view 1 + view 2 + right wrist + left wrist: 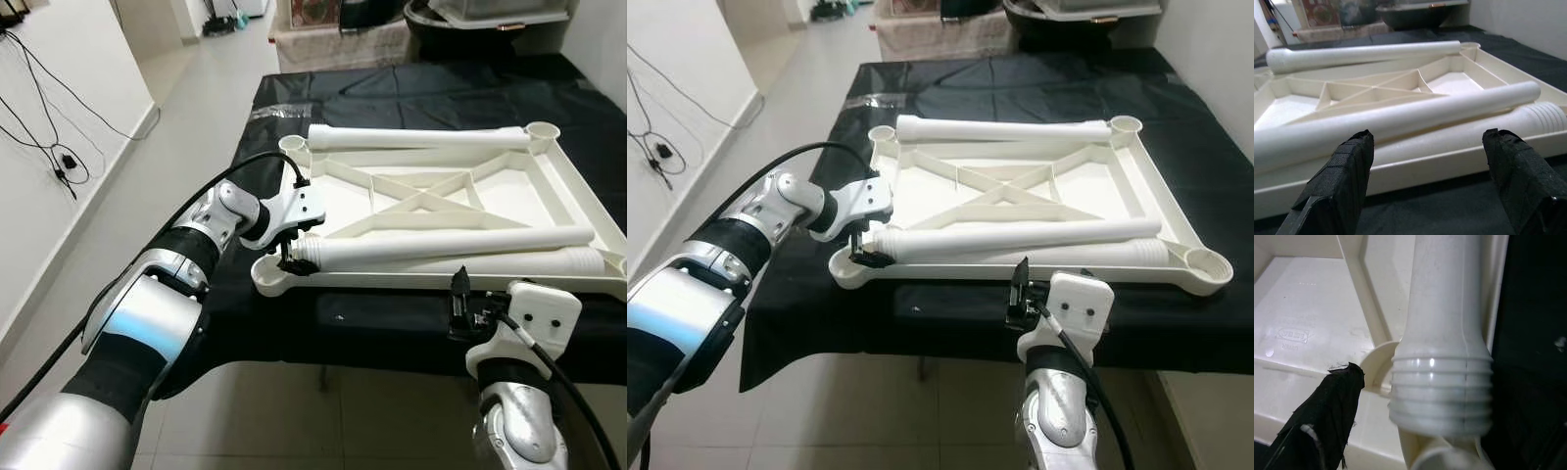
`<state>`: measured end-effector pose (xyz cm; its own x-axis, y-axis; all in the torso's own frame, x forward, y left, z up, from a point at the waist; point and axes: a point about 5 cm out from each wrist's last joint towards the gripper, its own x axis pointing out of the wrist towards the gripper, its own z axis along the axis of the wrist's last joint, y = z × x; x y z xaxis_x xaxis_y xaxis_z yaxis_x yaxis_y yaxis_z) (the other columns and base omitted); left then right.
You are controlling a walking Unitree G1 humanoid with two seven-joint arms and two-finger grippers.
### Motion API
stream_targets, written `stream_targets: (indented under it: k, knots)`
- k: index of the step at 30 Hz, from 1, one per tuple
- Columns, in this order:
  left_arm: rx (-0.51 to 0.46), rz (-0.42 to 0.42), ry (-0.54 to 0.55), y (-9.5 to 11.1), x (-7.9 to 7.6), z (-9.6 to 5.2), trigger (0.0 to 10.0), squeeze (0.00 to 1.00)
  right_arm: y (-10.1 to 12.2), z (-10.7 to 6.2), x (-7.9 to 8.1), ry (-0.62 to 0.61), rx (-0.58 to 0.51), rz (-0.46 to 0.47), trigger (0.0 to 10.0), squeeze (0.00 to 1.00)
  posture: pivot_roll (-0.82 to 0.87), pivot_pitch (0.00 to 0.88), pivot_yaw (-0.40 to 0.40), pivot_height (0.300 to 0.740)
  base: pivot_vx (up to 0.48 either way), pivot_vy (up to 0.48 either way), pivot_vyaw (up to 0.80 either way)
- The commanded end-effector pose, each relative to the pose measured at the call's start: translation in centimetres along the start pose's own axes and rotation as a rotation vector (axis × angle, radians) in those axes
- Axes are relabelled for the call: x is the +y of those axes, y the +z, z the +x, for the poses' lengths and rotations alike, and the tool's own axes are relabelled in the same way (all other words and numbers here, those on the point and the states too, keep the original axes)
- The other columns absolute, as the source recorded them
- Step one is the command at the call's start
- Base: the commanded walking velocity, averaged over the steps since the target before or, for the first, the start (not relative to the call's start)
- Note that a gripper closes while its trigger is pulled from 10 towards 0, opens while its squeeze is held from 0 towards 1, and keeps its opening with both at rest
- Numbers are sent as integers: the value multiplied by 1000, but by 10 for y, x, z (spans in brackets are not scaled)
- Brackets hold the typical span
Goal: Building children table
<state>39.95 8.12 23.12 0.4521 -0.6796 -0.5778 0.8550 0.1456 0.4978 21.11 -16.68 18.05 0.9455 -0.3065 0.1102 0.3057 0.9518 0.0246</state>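
Note:
A white plastic tabletop lies upside down on the black-covered table. One white leg rests along its far rim. Two more legs lie side by side along the near rim. My left gripper is at the threaded end of the upper near leg, just above the near-left corner socket. It is open; one black finger stands a little apart from the threads. My right gripper hangs open at the table's front edge, facing the near rim, holding nothing.
A white wall with dangling black cables runs along the left, with bare floor between it and the table. Boxes and a dark tub stand beyond the far end. The table's near edge is close to my body.

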Motion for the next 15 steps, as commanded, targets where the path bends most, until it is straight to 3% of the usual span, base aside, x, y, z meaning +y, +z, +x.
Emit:
stream_targets:
  k: [1,9,10,11,15]
  knots:
    - [3,-21,14,-3,-1,2,10000,0,-2,-5,2,-3,26,15,10000,0,99,193,88,740,0,0,0]
    - [7,-26,-8,-5,-4,3,10000,0,-4,-7,2,-6,43,14,10000,0,104,195,92,740,0,0,0]
    - [10,-28,-15,-6,-5,3,9608,0,-4,-7,2,-6,43,14,10000,0,106,195,93,740,0,0,0]
    - [11,-37,-26,-7,-5,3,0,0,-4,-7,3,-7,42,15,10000,0,104,193,95,740,0,0,0]
    - [8,-44,-33,-8,-6,3,0,0,-3,-6,2,-9,40,14,10000,0,105,195,97,740,0,0,0]
